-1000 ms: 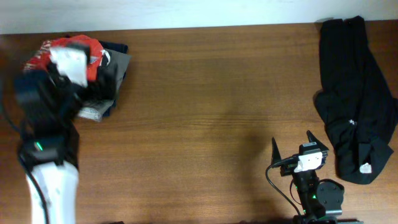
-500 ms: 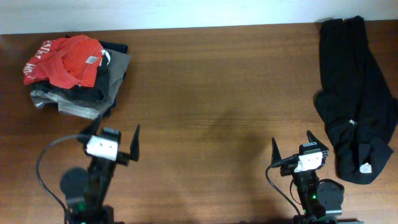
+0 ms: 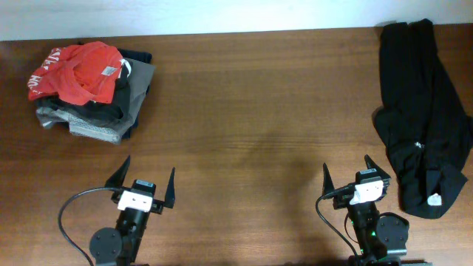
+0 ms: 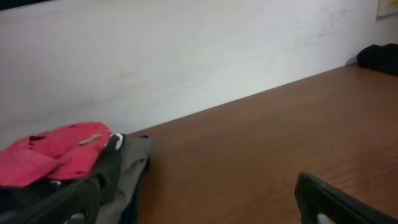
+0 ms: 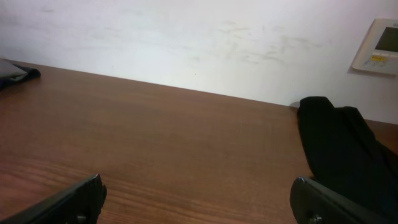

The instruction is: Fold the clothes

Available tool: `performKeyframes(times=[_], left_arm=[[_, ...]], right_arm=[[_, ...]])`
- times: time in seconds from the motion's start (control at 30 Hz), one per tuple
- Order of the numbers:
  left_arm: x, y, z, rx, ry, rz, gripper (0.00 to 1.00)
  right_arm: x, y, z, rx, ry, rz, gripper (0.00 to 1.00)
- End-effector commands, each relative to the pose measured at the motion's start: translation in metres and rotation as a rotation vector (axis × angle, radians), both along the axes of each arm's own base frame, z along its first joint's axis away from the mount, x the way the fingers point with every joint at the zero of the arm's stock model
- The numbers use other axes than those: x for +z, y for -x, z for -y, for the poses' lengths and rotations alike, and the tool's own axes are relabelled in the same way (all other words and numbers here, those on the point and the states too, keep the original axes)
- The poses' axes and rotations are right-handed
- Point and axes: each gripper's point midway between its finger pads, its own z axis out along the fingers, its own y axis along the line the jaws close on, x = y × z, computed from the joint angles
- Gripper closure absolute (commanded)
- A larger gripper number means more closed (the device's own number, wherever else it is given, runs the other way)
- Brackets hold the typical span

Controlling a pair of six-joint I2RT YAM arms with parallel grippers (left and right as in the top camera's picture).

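Lying crumpled on top of a stack of folded grey and dark garments (image 3: 100, 122), the orange-red T-shirt (image 3: 81, 70) sits at the far left corner of the brown wooden table (image 3: 259, 111). White lettering shows along its left edge and a small white label on its right side. Nothing is touching it.

Across the table, the long black garment (image 3: 421, 111) is spread loosely along the right edge, running from the far side toward the near one, with a small white tag near its lower end.

Both arms are raised at the near edge, well apart from either heap. The left gripper (image 3: 148, 174) points toward the far side with its jaws spread wide and nothing between them. From its wrist camera the two dark fingertips (image 4: 68, 202) frame bare wood, and the red shirt on its stack appears off to the left, in front of the white wall (image 4: 199, 56).

The right gripper (image 3: 346, 171) stands the same way, jaws wide apart and empty, just left of the black garment's lower end. Its wrist camera shows that garment at the right, below a white wall panel (image 5: 379, 46).
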Motion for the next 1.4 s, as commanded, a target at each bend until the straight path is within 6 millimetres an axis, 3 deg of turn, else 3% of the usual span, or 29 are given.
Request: performKeyframes(times=[0.0, 0.2, 0.47, 1.37], left_arm=[[-0.007, 0.002, -0.001, 0.011, 0.014, -0.016, 0.01], [-0.026, 0.007, -0.008, 0.053, 0.038, -0.091, 0.01], [-0.025, 0.005, -0.017, 0.109, 0.060, -0.090, 0.01], [-0.024, 0.005, -0.017, 0.109, 0.060, -0.086, 0.01]], right_arm=[[-0.002, 0.000, -0.001, 0.001, -0.011, -0.003, 0.01], [-0.002, 0.000, -0.001, 0.001, -0.011, -0.003, 0.01], [-0.002, 0.000, -0.001, 0.001, -0.011, -0.003, 0.01], [-0.002, 0.000, -0.001, 0.001, -0.011, -0.003, 0.01]])
